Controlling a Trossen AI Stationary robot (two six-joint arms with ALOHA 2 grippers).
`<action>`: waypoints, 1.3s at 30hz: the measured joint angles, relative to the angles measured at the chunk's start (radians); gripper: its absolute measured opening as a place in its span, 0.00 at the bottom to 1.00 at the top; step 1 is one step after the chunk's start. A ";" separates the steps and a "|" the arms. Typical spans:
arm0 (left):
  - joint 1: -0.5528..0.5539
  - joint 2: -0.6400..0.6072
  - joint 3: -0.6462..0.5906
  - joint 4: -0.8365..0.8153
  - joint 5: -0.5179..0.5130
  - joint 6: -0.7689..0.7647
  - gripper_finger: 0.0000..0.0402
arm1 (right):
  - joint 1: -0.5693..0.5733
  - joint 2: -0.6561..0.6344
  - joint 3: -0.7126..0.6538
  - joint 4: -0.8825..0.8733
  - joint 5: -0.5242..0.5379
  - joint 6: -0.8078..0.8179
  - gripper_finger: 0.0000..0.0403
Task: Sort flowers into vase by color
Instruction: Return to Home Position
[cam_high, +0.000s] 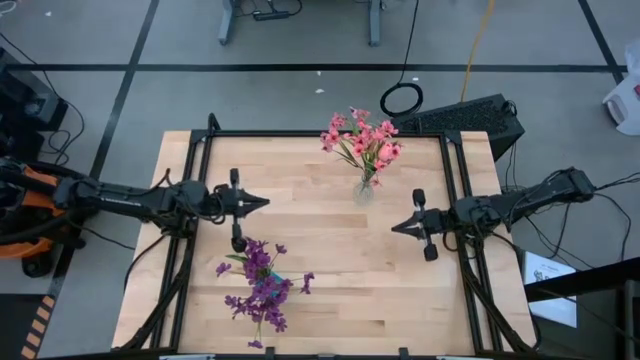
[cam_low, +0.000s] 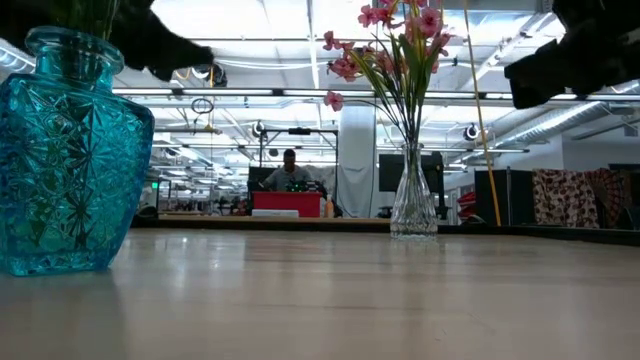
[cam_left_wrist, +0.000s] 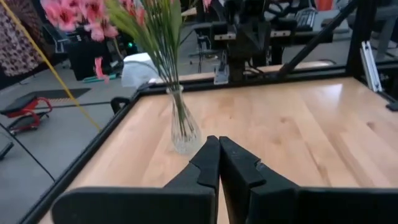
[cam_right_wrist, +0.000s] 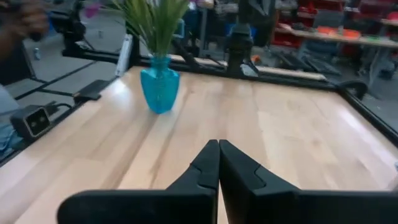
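Sorting looks done: pink flowers (cam_high: 360, 140) in the clear vase (cam_high: 364, 190), upper centre; purple flowers (cam_high: 262, 285) in the blue vase (cam_low: 70, 150), lower left. I'm homing the left gripper (cam_high: 262, 203) and right gripper (cam_high: 396, 228), both empty with jaws closed; next I only need to park them clear.

The pink flowers (cam_high: 362, 140) are gathered upright in a clear vase (cam_high: 364, 190), far centre; the purple flowers (cam_high: 262, 285) are gathered in a blue vase (cam_low: 70, 150), near left.

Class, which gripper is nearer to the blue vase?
Left. In the high view the left gripper is directly above the blue vase; the right gripper is farther off, up and to the right.
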 joint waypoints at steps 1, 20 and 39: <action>0.000 -0.008 -0.013 0.001 0.000 0.000 0.03 | 0.000 -0.003 -0.009 0.014 -0.010 -0.007 0.00; 0.000 -0.203 -0.230 0.003 0.023 -0.080 0.03 | 0.000 -0.066 -0.189 0.179 -0.072 0.077 0.00; 0.000 -0.513 -0.271 -0.217 0.090 -0.029 0.03 | 0.000 -0.174 -0.189 0.134 -0.050 0.038 0.00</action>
